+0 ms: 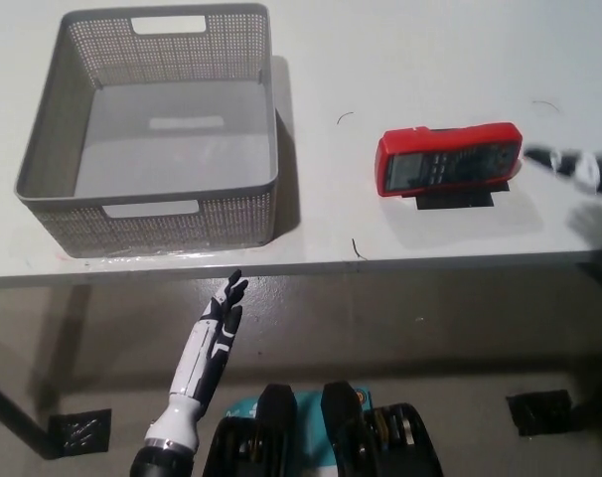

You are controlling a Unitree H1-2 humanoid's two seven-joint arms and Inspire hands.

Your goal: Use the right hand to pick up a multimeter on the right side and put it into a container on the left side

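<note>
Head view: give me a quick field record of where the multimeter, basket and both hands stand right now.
multimeter: red multimeter standing on its long side on the white table, right side, not held
basket: grey mesh basket on the table's left, nothing in it
right hand: black right hand at the right edge, just right of the multimeter, blurred; contact and finger state unclear
left hand: white left hand resting below the table's front edge, fingers straight, holding nothing
task state: multimeter not yet picked up
</note>
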